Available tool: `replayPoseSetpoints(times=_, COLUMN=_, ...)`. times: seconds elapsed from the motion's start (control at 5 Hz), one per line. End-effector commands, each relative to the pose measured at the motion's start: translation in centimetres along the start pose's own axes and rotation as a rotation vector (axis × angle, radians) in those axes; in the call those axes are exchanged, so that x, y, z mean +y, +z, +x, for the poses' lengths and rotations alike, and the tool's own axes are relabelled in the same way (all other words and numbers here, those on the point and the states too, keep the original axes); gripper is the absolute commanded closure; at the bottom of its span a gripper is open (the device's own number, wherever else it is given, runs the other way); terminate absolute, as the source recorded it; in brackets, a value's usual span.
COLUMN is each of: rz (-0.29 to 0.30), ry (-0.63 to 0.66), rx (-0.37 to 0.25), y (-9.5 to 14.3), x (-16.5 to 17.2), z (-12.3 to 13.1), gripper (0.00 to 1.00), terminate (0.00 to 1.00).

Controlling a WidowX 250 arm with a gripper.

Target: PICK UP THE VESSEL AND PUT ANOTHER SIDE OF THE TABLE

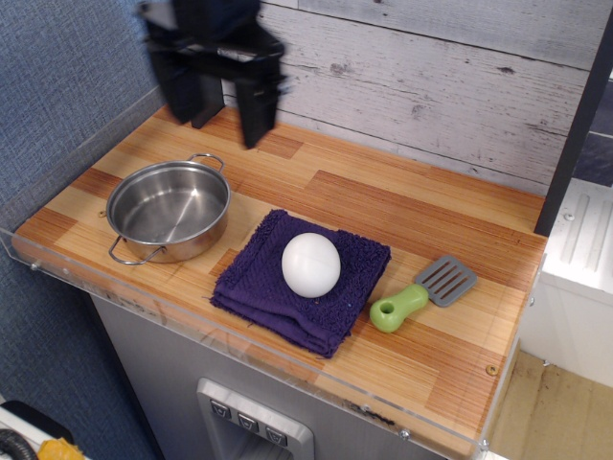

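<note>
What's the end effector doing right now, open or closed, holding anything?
End effector: open, empty, blurred with motion, up in the air behind the vessel and not touching it.

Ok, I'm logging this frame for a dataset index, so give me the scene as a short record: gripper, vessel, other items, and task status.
gripper: gripper blurred, jaws apart and holding nothing, raised above the back-left of the table
vessel: steel vessel upright and empty, at the table's front-left, not held
cloth: purple cloth to the right of the vessel, near the front edge
egg: white egg resting on the cloth
spatula: green-handled spatula right of the cloth
task status: vessel not yet picked up
</note>
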State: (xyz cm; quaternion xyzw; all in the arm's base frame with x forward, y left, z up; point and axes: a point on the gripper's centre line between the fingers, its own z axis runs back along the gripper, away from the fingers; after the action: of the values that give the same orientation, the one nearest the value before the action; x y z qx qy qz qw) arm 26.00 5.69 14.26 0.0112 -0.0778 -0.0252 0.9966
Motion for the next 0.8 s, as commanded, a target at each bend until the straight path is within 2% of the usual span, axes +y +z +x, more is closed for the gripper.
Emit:
replayPoseSetpoints(times=0.0, rz=0.015, ry=0.009, rx=-0.02, y=-2.6, x=2.0, z=-0.9, gripper=0.0, terminate=0.0)
replayPoseSetpoints(times=0.6, rz=0.018, ry=0.003, rx=0.043, y=-9.0, x=3.0, z=1.6, gripper=0.0, terminate=0.0)
